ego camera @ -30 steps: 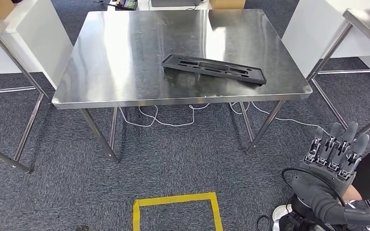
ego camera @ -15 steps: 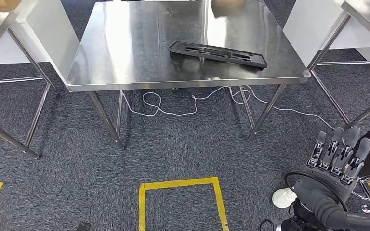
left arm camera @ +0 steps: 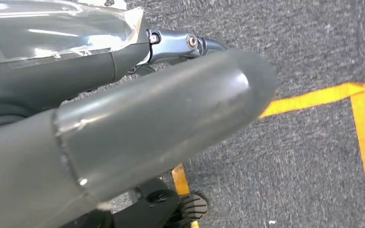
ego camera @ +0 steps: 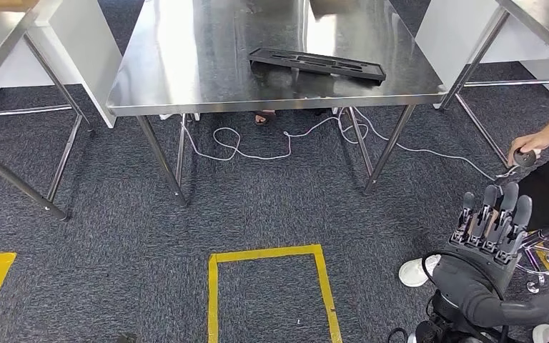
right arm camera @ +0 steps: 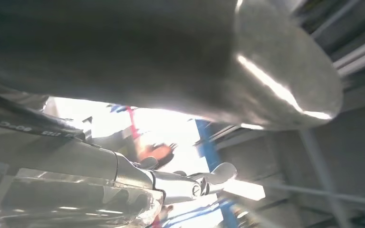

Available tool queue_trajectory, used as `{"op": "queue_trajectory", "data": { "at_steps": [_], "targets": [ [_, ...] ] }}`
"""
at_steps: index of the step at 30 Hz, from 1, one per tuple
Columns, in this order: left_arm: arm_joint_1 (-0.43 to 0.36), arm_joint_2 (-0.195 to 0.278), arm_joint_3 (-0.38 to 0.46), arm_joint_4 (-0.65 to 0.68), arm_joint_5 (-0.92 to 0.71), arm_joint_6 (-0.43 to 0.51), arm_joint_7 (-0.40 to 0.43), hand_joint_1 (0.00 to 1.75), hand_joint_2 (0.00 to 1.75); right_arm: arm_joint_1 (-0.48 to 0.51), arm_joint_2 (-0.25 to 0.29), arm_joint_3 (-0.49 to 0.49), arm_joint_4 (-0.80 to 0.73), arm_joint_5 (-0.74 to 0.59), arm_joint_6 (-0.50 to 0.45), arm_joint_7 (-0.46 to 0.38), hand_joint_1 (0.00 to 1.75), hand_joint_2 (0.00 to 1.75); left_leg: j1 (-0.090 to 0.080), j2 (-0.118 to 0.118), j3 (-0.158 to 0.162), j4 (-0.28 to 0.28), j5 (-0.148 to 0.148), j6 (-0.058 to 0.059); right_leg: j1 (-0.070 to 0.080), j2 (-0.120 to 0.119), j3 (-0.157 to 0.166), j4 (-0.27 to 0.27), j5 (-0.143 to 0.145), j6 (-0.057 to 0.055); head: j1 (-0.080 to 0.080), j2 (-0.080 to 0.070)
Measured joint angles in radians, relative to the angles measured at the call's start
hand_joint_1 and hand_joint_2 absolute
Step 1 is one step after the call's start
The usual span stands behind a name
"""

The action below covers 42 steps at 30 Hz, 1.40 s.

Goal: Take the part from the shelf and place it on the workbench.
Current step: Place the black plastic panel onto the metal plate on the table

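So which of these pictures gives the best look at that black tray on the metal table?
The head view. It shows the whole black tray lying flat on the steel table, recesses facing up. The left wrist view looks down at carpet and yellow tape instead, and the right wrist view is blurred and glary, with no tray to make out.

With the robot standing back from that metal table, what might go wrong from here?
Two things stand out. A white cable lies looped on the carpet under the workbench, so the robot's feet might snag it if it walks close. A person's hand reaches in near the raised right hand, so a swing of that arm might hit them.
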Motion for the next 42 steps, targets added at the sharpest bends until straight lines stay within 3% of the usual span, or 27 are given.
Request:
{"op": "queue_trajectory", "data": {
  "at_steps": [3, 5, 7, 8, 9, 10, 12, 13, 15, 16, 18, 19, 21, 22, 23, 24, 25, 26, 27, 29, 31, 33, 34, 36, 38, 40, 42],
  "targets": [
    [0.002, -0.001, 0.000, 0.000, 0.003, 0.004, -0.004, 0.00, 0.00, -0.011, -0.013, -0.004, 0.119, 0.098, -0.158, 0.038, 0.00, 0.00, -0.006, 0.001, -0.009, -0.033, 0.008, 0.035, 0.005, 0.000, -0.019, 0.005, 0.014, 0.023, 0.002, 0.000],
    [0.005, -0.002, 0.000, 0.001, 0.011, 0.010, -0.009, 0.00, 0.00, -0.028, -0.033, -0.012, 0.246, 0.175, -0.264, 0.051, 0.00, 0.00, -0.006, 0.005, -0.034, -0.041, 0.036, 0.058, 0.005, 0.004, -0.045, 0.050, -0.036, 0.020, 0.007, 0.000],
    [0.008, -0.002, 0.000, 0.001, 0.021, 0.016, -0.016, 0.00, 0.00, -0.064, -0.061, -0.027, 0.424, 0.283, -0.386, 0.056, 0.00, 0.00, -0.009, 0.007, -0.064, -0.041, 0.062, 0.067, -0.002, 0.007, -0.073, 0.156, -0.120, 0.012, 0.012, 0.000],
    [0.010, -0.002, 0.000, 0.001, 0.026, 0.018, -0.020, 0.00, 0.00, -0.088, -0.077, -0.038, 0.533, 0.340, -0.446, 0.057, 0.00, 0.00, -0.011, 0.008, -0.080, -0.040, 0.075, 0.067, -0.004, 0.008, -0.081, 0.212, -0.144, 0.015, 0.012, 0.000],
    [0.012, -0.001, 0.000, 0.001, 0.030, 0.018, -0.023, 0.00, 0.00, -0.114, -0.093, -0.052, 0.647, 0.387, -0.495, 0.058, 0.00, 0.00, -0.012, 0.008, -0.098, -0.039, 0.089, 0.067, -0.006, 0.008, -0.078, 0.251, -0.147, 0.025, 0.013, 0.000],
    [0.014, -0.001, 0.000, 0.001, 0.033, 0.019, -0.026, 0.00, 0.00, -0.140, -0.108, -0.068, 0.763, 0.425, -0.537, 0.064, 0.00, 0.00, -0.012, 0.008, -0.114, -0.038, 0.102, 0.065, -0.007, 0.008, -0.060, 0.260, -0.130, 0.037, 0.013, 0.000],
    [0.018, -0.001, 0.001, 0.001, 0.039, 0.022, -0.031, 0.00, 0.00, -0.188, -0.138, -0.100, 0.985, 0.489, -0.612, 0.100, 0.00, 0.00, -0.013, 0.005, -0.144, -0.036, 0.127, 0.059, -0.009, 0.009, 0.024, 0.181, -0.086, 0.055, 0.013, 0.000],
    [0.019, -0.001, 0.001, 0.000, 0.041, 0.023, -0.033, 0.00, 0.00, -0.207, -0.151, -0.111, 1.081, 0.518, -0.642, 0.129, 0.00, 0.00, -0.013, 0.004, -0.155, -0.036, 0.138, 0.054, -0.007, 0.009, 0.083, 0.102, -0.087, 0.053, 0.013, 0.000],
    [0.023, 0.001, 0.001, 0.000, 0.045, 0.025, -0.039, 0.00, 0.00, -0.235, -0.174, -0.117, 1.242, 0.566, -0.672, 0.205, 0.00, 0.00, -0.015, 0.003, -0.164, -0.038, 0.160, 0.041, 0.002, 0.010, 0.156, -0.024, -0.115, 0.032, 0.011, 0.000],
    [0.025, 0.002, 0.001, 0.000, 0.046, 0.025, -0.042, 0.00, 0.00, -0.242, -0.184, -0.118, 1.309, 0.587, -0.673, 0.249, 0.00, 0.00, -0.015, 0.003, -0.164, -0.041, 0.170, 0.035, 0.007, 0.011, 0.168, -0.054, -0.124, 0.020, 0.009, 0.000],
    [0.030, 0.005, 0.001, 0.000, 0.046, 0.025, -0.045, 0.00, 0.00, -0.242, -0.194, -0.117, 1.420, 0.622, -0.671, 0.326, 0.00, 0.00, -0.013, 0.002, -0.168, -0.046, 0.180, 0.023, 0.004, 0.009, 0.155, -0.061, -0.111, 0.001, 0.007, 0.000],
    [0.033, 0.007, 0.001, 0.000, 0.046, 0.025, -0.046, 0.00, 0.00, -0.239, -0.197, -0.116, 1.460, 0.634, -0.669, 0.349, 0.00, 0.00, -0.012, 0.001, -0.176, -0.034, 0.159, 0.018, 0.000, 0.007, 0.146, -0.062, -0.100, -0.010, 0.006, 0.000],
    [0.036, 0.009, 0.001, 0.000, 0.046, 0.025, -0.046, 0.00, 0.00, -0.236, -0.199, -0.116, 1.522, 0.647, -0.668, 0.366, 0.00, 0.00, -0.010, 0.000, -0.205, 0.055, 0.055, 0.012, -0.006, 0.003, 0.126, -0.062, -0.076, -0.030, 0.002, 0.000],
    [0.037, 0.009, 0.001, 0.000, 0.046, 0.025, -0.046, 0.00, 0.00, -0.236, -0.200, -0.116, 1.546, 0.649, -0.668, 0.370, 0.00, 0.00, -0.009, 0.001, -0.219, 0.125, -0.003, 0.009, -0.003, 0.003, 0.113, -0.062, -0.065, -0.036, 0.000, 0.000],
    [0.037, 0.010, 0.001, 0.000, 0.046, 0.025, -0.046, 0.00, 0.00, -0.237, -0.202, -0.116, 1.567, 0.652, -0.668, 0.373, 0.00, 0.00, -0.009, 0.001, -0.228, 0.196, -0.041, 0.008, 0.000, 0.003, 0.101, -0.060, -0.054, -0.038, -0.001, 0.000],
    [0.037, 0.010, 0.001, 0.000, 0.046, 0.025, -0.046, 0.00, 0.00, -0.237, -0.204, -0.116, 1.584, 0.653, -0.668, 0.376, 0.00, 0.00, -0.009, 0.001, -0.226, 0.245, -0.051, 0.007, 0.003, 0.003, 0.089, -0.057, -0.045, -0.038, -0.001, 0.000],
    [0.037, 0.011, 0.001, 0.000, 0.045, 0.025, -0.046, 0.00, 0.00, -0.237, -0.206, -0.116, 1.599, 0.653, -0.667, 0.379, 0.00, 0.00, -0.009, 0.001, -0.210, 0.261, -0.038, 0.008, 0.004, 0.003, 0.075, -0.054, -0.037, -0.036, -0.001, 0.000],
    [0.037, 0.011, 0.001, 0.000, 0.045, 0.025, -0.046, 0.00, 0.00, -0.238, -0.208, -0.116, 1.611, 0.654, -0.667, 0.380, 0.00, 0.00, -0.009, 0.001, -0.176, 0.239, -0.013, 0.011, 0.006, 0.003, 0.062, -0.049, -0.030, -0.034, -0.001, 0.000],
    [0.037, 0.012, 0.001, 0.000, 0.045, 0.025, -0.046, 0.00, 0.00, -0.239, -0.209, -0.116, 1.621, 0.654, -0.667, 0.380, 0.00, 0.00, -0.010, 0.000, -0.124, 0.180, 0.008, 0.016, 0.006, 0.003, 0.051, -0.043, -0.025, -0.031, -0.001, 0.000],
    [0.035, 0.014, 0.001, 0.000, 0.045, 0.025, -0.046, 0.00, 0.00, -0.242, -0.210, -0.115, 1.637, 0.655, -0.667, 0.380, 0.00, 0.00, -0.014, 0.000, -0.017, 0.033, 0.014, 0.026, 0.011, 0.004, 0.033, -0.030, -0.017, -0.023, -0.001, 0.000],
    [0.034, 0.015, 0.001, 0.000, 0.044, 0.025, -0.046, 0.00, 0.00, -0.245, -0.212, -0.115, 1.648, 0.655, -0.667, 0.380, 0.00, 0.00, -0.021, -0.001, 0.028, -0.044, 0.001, 0.036, 0.011, 0.003, 0.022, -0.023, -0.005, -0.006, 0.000, 0.000],
    [0.033, 0.014, 0.001, 0.000, 0.044, 0.025, -0.046, 0.00, 0.00, -0.247, -0.216, -0.115, 1.658, 0.655, -0.667, 0.381, 0.00, 0.00, -0.022, 0.002, 0.023, -0.062, 0.010, 0.049, 0.010, 0.006, 0.015, -0.018, -0.001, 0.009, 0.000, 0.000],
    [0.032, 0.014, 0.001, 0.000, 0.044, 0.025, -0.046, 0.00, 0.00, -0.247, -0.217, -0.115, 1.662, 0.655, -0.667, 0.381, 0.00, 0.00, -0.021, 0.004, 0.017, -0.069, 0.018, 0.058, 0.011, 0.008, 0.004, 0.000, -0.018, 0.009, 0.001, 0.000],
    [0.030, 0.014, 0.001, 0.000, 0.044, 0.025, -0.046, 0.00, 0.00, -0.248, -0.219, -0.115, 1.669, 0.656, -0.667, 0.381, 0.00, 0.00, -0.018, 0.008, 0.000, -0.074, 0.038, 0.073, 0.007, 0.012, -0.031, 0.089, -0.093, 0.002, 0.005, 0.000],
    [0.030, 0.014, 0.001, 0.000, 0.044, 0.025, -0.046, 0.00, 0.00, -0.248, -0.222, -0.115, 1.673, 0.656, -0.667, 0.381, 0.00, 0.00, -0.020, 0.010, -0.028, -0.072, 0.058, 0.075, -0.001, 0.013, -0.062, 0.212, -0.159, 0.003, 0.008, 0.000],
    [0.030, 0.014, 0.001, 0.000, 0.044, 0.025, -0.046, 0.00, 0.00, -0.248, -0.223, -0.115, 1.677, 0.656, -0.667, 0.381, 0.00, 0.00, -0.019, 0.013, -0.056, -0.068, 0.076, 0.071, -0.009, 0.013, -0.050, 0.259, -0.152, 0.026, 0.009, 0.000],
    [0.030, 0.014, 0.001, 0.000, 0.044, 0.024, -0.046, 0.00, 0.00, -0.249, -0.225, -0.115, 1.679, 0.656, -0.667, 0.381, 0.00, 0.00, -0.017, 0.013, -0.083, -0.058, 0.091, 0.063, -0.017, 0.013, 0.025, 0.171, -0.101, 0.053, 0.009, 0.000]
  ]
}}
